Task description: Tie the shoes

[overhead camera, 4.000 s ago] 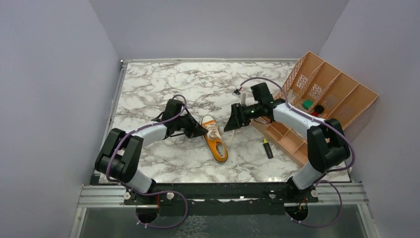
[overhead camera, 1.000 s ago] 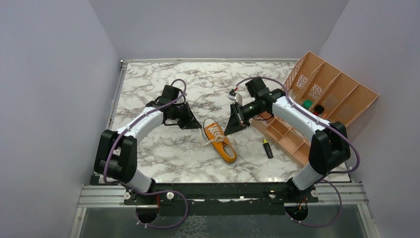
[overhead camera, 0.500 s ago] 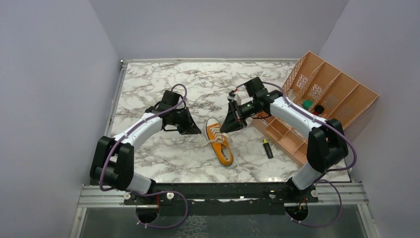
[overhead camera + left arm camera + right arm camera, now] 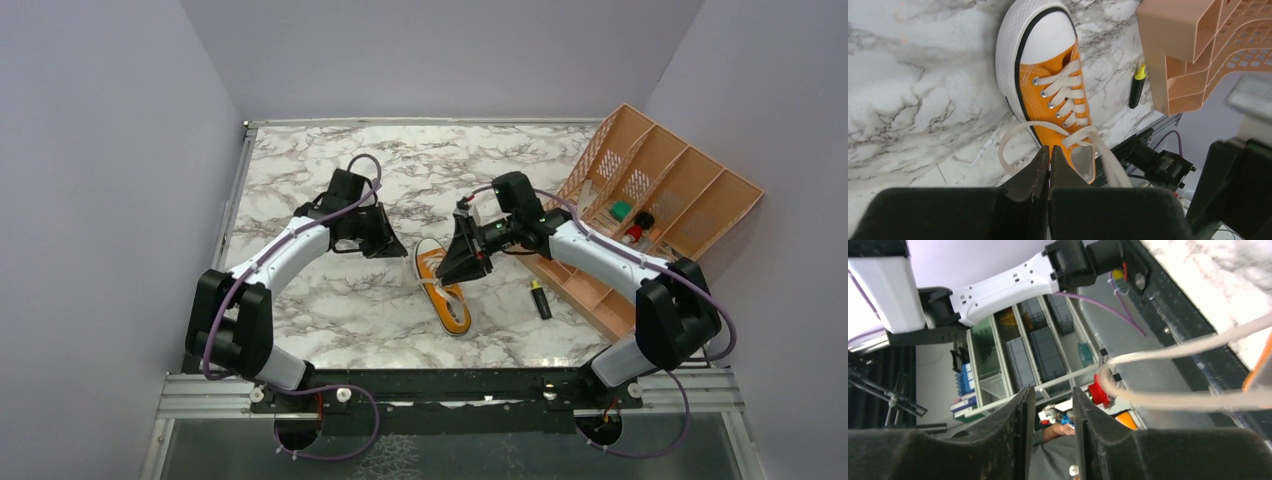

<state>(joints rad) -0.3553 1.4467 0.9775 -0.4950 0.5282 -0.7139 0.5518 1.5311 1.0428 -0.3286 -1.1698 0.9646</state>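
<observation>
Overhead view of a marble-patterned table (image 4: 330, 160) with two robot arms reaching in from the bottom edge. A small orange sneaker (image 4: 450, 302) lies near the centre of the frame. Its white toe cap (image 4: 428, 248) points to the top of the picture and its heel angles toward the lower right.

The left gripper (image 4: 388, 243) sits just left of the toe cap, not touching it. The right gripper (image 4: 466, 262) hangs over the sneaker's laced middle from the right and hides part of it. A peach-coloured divided organizer (image 4: 690, 190) stands tilted at the right of the frame. A dark marker with a yellow end (image 4: 540, 298) lies between the organizer and the sneaker.

In the left wrist view, the left gripper's two black fingers (image 4: 1040, 165) are pressed together with no gap. The sneaker fills the upper centre, white laces (image 4: 1064, 92) crossing its tongue. One loose lace end (image 4: 1004, 146) curves in a loop down to the fingertips. I cannot tell whether it is pinched.

In the right wrist view, the right gripper's fingers (image 4: 1020, 425) stand apart with a clear gap and nothing between them. Pale lace strands (image 4: 1178, 401) stretch across the right half of the frame, bending just beside the right-hand fingertip.
</observation>
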